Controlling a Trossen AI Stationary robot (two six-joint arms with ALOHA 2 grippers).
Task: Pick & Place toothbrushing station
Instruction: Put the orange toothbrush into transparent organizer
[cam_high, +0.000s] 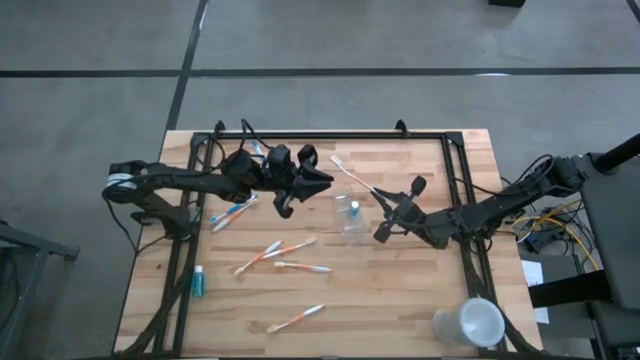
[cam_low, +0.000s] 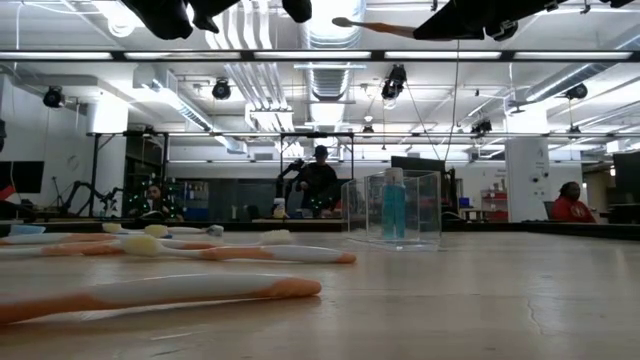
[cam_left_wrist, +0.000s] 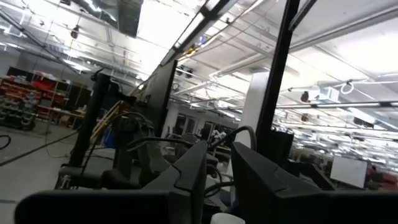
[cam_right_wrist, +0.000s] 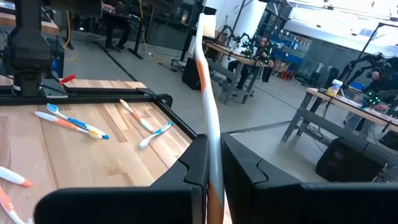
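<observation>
At about nine o'clock of the bare wooden table (cam_high: 400, 300) we see the small blue tube (cam_high: 198, 282) lying flat near the edge. Toward ten o'clock our left hand (cam_high: 300, 180) hangs raised above the planks, its fingers a narrow gap apart and holding nothing; blue-handled toothbrushes (cam_high: 232, 212) lie just beside it. Near the centre, several thin orange-and-white toothbrushes (cam_high: 275, 253) lie scattered, slim and smooth. Just right of centre stands the clear plastic cup (cam_high: 352, 217), thin-walled and squarish, with something blue upright inside. At three o'clock from the cup our right hand (cam_high: 385, 218) pinches a white-and-orange toothbrush (cam_high: 355, 178) low on its handle, the bristle end angled up and away toward twelve o'clock. We judge this the handover step: next we must close our left hand on that brush near its bristle end. At five o'clock a larger white cup (cam_high: 470, 322) stands upright.
</observation>
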